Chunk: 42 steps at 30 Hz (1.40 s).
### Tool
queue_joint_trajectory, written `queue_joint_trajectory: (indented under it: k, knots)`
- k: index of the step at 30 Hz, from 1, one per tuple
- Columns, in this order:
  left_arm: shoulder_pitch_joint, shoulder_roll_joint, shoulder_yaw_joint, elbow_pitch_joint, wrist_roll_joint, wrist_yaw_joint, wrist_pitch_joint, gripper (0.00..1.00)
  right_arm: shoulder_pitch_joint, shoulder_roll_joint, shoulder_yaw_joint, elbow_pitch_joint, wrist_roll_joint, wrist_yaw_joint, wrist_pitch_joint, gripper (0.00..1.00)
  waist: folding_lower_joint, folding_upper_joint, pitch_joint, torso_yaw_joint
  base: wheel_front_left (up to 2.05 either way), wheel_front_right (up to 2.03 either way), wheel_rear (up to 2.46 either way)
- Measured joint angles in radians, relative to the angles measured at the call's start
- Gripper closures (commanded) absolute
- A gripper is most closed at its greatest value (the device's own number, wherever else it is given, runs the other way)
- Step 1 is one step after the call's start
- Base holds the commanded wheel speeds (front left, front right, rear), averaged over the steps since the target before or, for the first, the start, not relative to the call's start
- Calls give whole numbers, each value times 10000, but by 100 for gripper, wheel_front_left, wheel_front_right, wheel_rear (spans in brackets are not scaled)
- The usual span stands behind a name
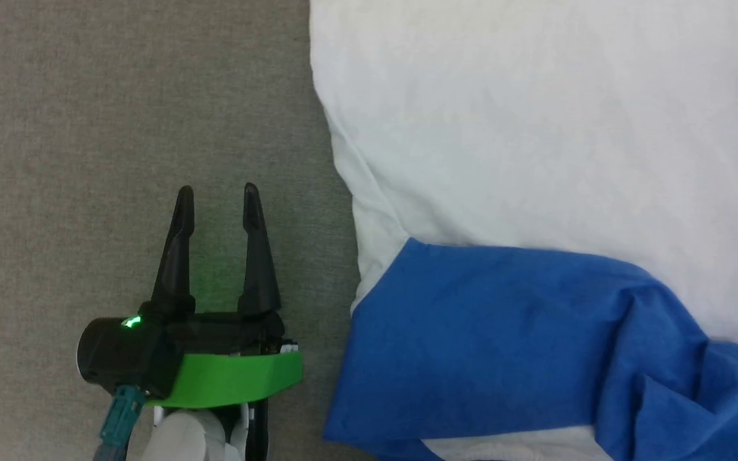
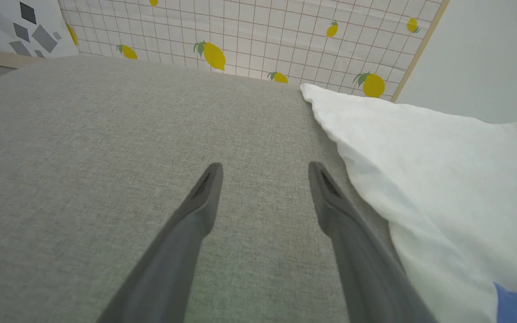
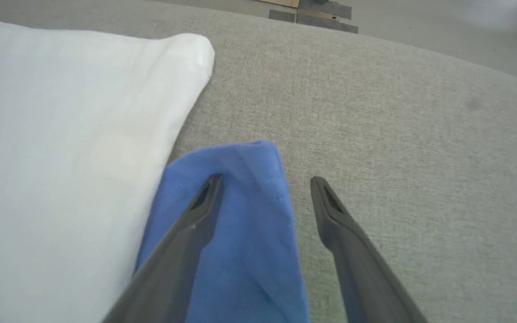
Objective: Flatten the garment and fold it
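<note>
Tapered fingers (image 2: 195, 215) (matte), seemingly jersey garment (image 2: 442, 170)

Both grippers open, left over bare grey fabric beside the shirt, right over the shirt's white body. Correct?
No: the right gripper is over the blue sleeve, not the white body, as the right wrist view shows. The rest holds: both grippers open, the left gripper over bare grey fabric beside the shirt.

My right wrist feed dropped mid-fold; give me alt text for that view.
Open right pincer straddles the blue sleeve edge of the garment: one finger over blue cloth, the other over grey surface. Its white body lies at the view's left.
</note>
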Motion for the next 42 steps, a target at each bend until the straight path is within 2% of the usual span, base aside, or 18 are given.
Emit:
queue_joint_trajectory:
  k: [1,2,3,4,10,19,32,37,42]
  knots:
    - [1,-29,23,17,23,-31,0,0,1,40,48,100,19,0,0,12,0,0,72,73,0,0,0]
    - [1,-52,50,29,44,-81,0,0,2,75,88,196,67,0,4,60,0,0,135,137,0,0,0]
    - [1,-67,69,48,52,-90,0,0,1,115,82,249,71,0,2,88,0,0,180,184,0,0,0]
    - [1,-84,96,79,54,-98,0,0,-14,144,44,282,69,0,-33,100,0,0,222,233,0,0,0]
    - [3,-161,230,291,132,-263,0,0,-204,535,-284,610,-92,0,-727,100,0,0,93,290,0,0,0]
    - [342,-109,600,621,148,-418,0,0,173,1127,-1806,491,-201,0,-2082,100,0,0,-1030,3,0,0,0]
    - [1620,63,1135,658,-146,-430,0,0,2973,2159,-5045,-1944,-17,0,-1557,100,-1,0,-3300,-621,0,0,0]
    - [1935,119,1252,554,-215,-426,0,0,3487,2383,-5848,-2571,-2,0,-1450,100,-2,0,-3949,-832,0,0,0]
    - [2127,215,1346,489,-265,-412,2,0,3767,2447,-5829,-3057,184,0,-1448,100,-2,0,-4432,-1001,0,0,0]
